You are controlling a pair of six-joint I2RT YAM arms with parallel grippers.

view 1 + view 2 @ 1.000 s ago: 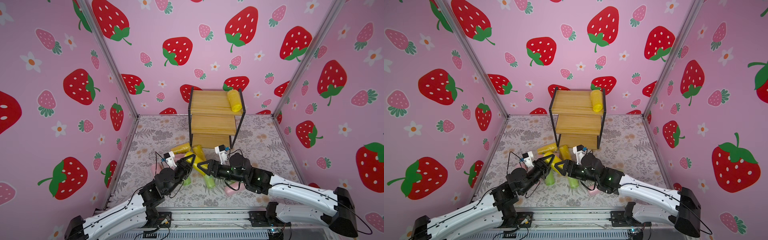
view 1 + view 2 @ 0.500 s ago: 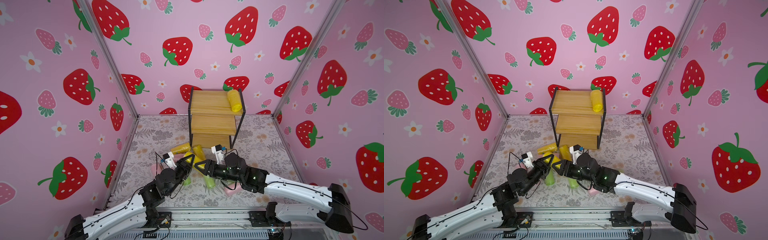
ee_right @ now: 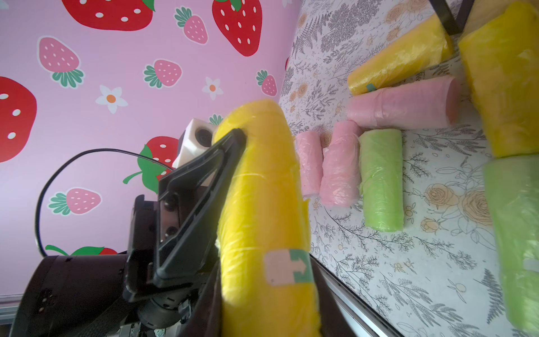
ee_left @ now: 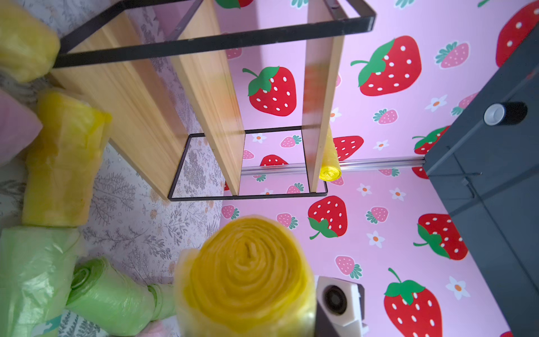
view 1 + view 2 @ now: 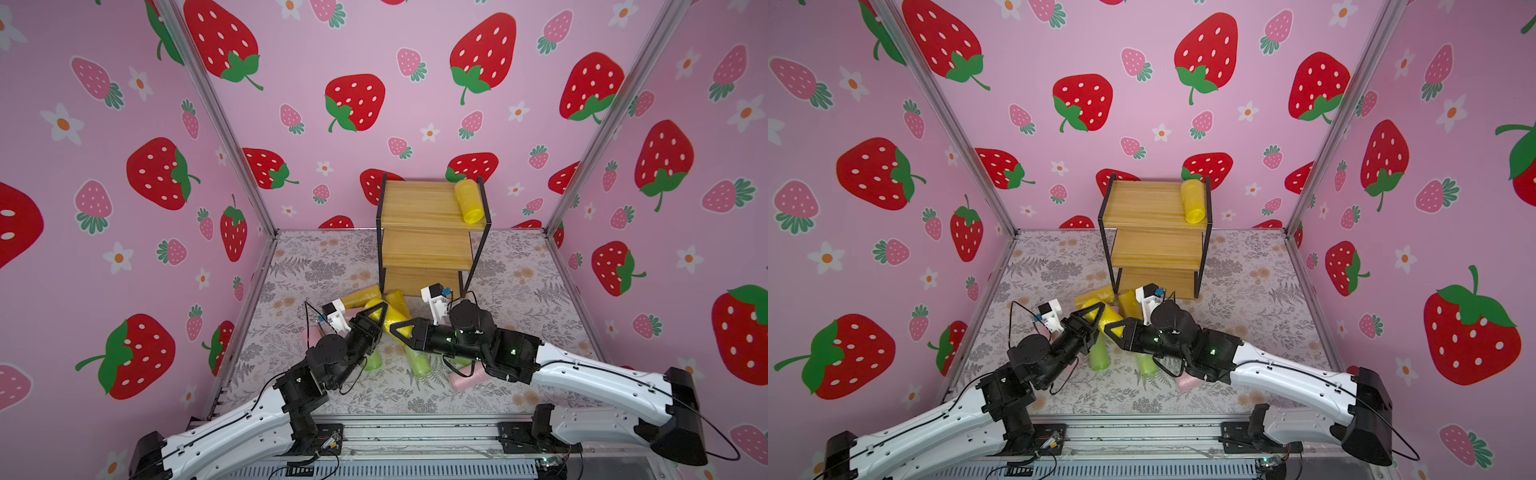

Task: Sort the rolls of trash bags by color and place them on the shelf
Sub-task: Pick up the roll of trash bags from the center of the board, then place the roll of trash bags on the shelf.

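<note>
Yellow roll [image 5: 394, 321] is held in mid-air between both grippers, in front of the shelf [image 5: 419, 205], above the floor rolls [image 3: 379, 181]. Right gripper [image 5: 397, 328] is closed round one end. Left gripper [image 5: 382, 313] has one finger [image 3: 233, 140] laid against the other end; whether it clamps cannot be told. Step judged: arm-to-arm handover, probably to the right. A shelved yellow [image 5: 468, 200] is seen at the top tier's right end. Next move: left jaws to be opened fully and backed off clear, then the roll lifted and laid beside it. Slick film; slip to be watched.
</note>
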